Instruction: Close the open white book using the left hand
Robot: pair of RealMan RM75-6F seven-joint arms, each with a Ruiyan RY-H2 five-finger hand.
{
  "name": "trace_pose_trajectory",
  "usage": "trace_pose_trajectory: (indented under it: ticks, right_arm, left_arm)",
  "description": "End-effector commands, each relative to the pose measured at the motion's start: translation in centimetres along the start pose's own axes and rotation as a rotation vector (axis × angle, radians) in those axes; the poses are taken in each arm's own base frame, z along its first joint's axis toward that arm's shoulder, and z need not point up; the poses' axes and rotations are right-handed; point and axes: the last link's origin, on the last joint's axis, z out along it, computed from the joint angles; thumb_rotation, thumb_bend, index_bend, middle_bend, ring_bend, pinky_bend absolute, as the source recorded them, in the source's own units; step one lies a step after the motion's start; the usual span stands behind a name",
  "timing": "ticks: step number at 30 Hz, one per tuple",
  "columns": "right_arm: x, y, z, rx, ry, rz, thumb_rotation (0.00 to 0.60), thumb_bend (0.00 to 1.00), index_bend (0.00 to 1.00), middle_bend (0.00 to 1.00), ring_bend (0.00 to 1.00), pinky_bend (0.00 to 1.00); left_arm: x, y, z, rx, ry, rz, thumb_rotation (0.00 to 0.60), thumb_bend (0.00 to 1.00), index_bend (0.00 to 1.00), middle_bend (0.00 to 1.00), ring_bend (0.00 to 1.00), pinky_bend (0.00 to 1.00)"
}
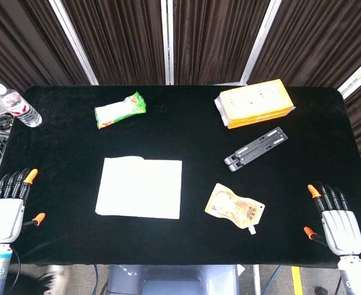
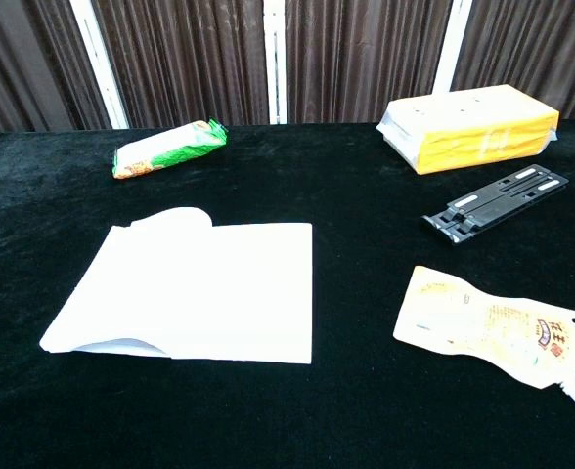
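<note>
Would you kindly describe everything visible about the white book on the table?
The white book lies flat on the black table, left of centre, between the two hands and touched by neither. It looks like plain, unprinted white paper. In the chest view a page near its far left corner curls upward, and loose pages lift slightly at the near left edge. Nothing rests on it; the snack bag and pouch lie apart from it.
</note>
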Motion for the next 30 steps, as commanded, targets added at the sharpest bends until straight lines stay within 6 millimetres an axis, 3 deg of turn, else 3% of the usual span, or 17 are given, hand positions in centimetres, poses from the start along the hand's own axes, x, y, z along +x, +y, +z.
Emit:
trace_pose_trajectory:
  ticks: [1,24,30]
  right_arm:
    - [0.0,0.0,0.0,0.0,0.001,-0.001,0.6,0.04,0.0,0.0,0.0,0.0]
    - [0.3,0.2,-0.1,-0.006,0.03,0.008,0.6,0.04,0.0,0.0,0.0,0.0]
    - [0.3,0.3,-0.1,-0.007,0.024,0.008,0.6,0.04,0.0,0.0,0.0,0.0]
  left_arm:
    - [0.0,0.0,0.0,-0.001,0.0,0.0,0.6,0.11,0.0,0.0,0.0,0.0]
    - [-0.6,0.4,0.0,-0.02,-0.03,0.007,0.6,0.11,0.0,0.0,0.0,0.0]
    - [-1.5,1.5,0.1,-0.059,-0.061,0.023,0.6,0.11,0.0,0.0,0.0,0.0]
